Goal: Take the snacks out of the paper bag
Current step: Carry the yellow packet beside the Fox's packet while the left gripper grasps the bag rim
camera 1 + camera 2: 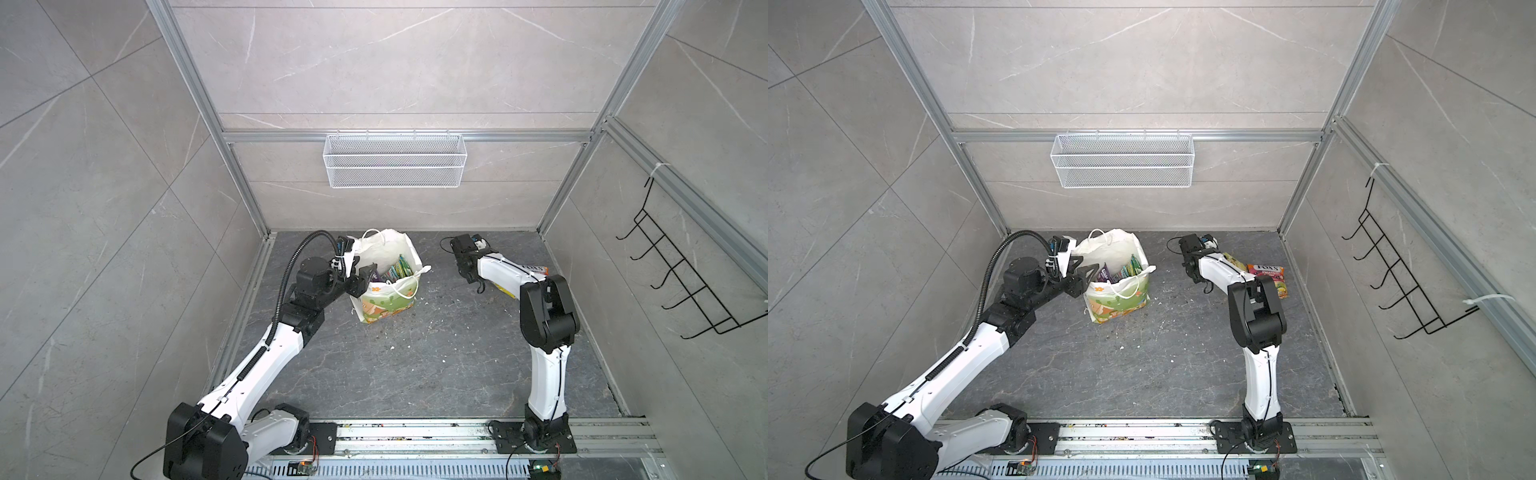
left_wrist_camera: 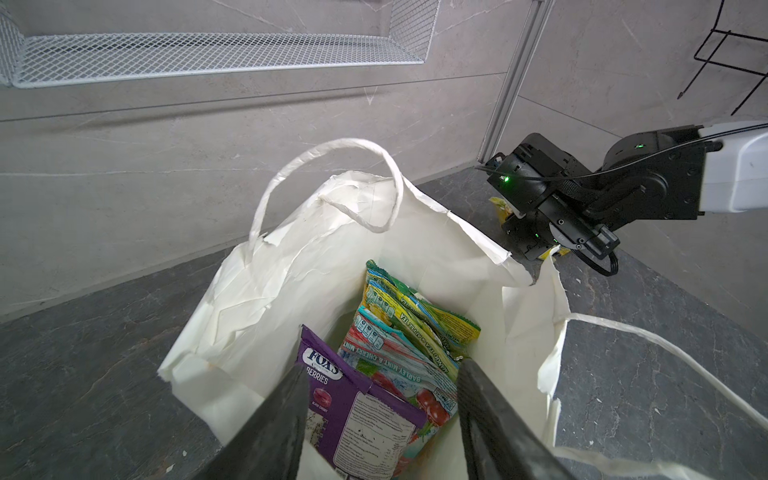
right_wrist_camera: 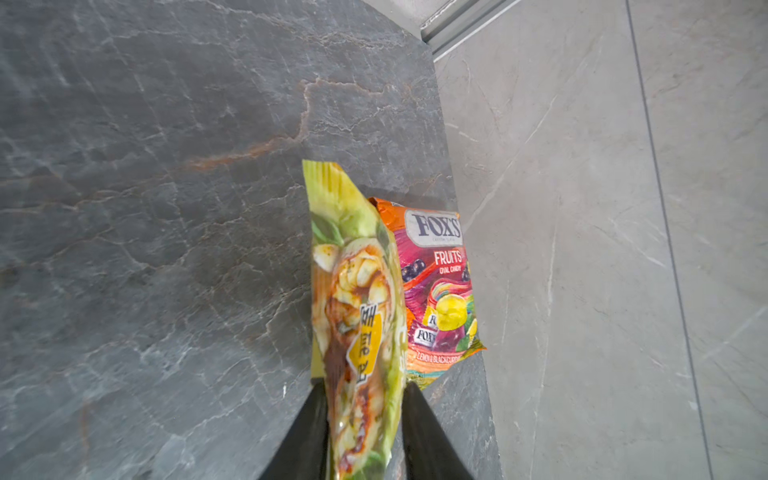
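The white paper bag (image 1: 384,249) (image 1: 1115,245) stands upright and open at the back of the dark floor. Several snacks lean inside it: a purple FOX'S packet (image 2: 365,411), a teal-red one (image 2: 399,353) and green-yellow ones (image 2: 419,307). My left gripper (image 2: 382,368) is open at the bag's mouth, its fingers either side of the purple packet without touching it. My right gripper (image 3: 363,388) is low near the right wall, jaws slightly apart around a yellow-green packet (image 3: 357,291) (image 1: 1234,262) standing on edge. A red-pink FOX'S packet (image 3: 440,282) (image 1: 1266,272) lies flat beside it.
A white wire mesh basket (image 1: 395,160) hangs on the back wall. A black wire rack (image 1: 681,274) hangs on the right wall. White paper scraps (image 1: 415,328) litter the floor. The bag's front cord handle (image 2: 665,345) hangs in a loop against the bag's front.
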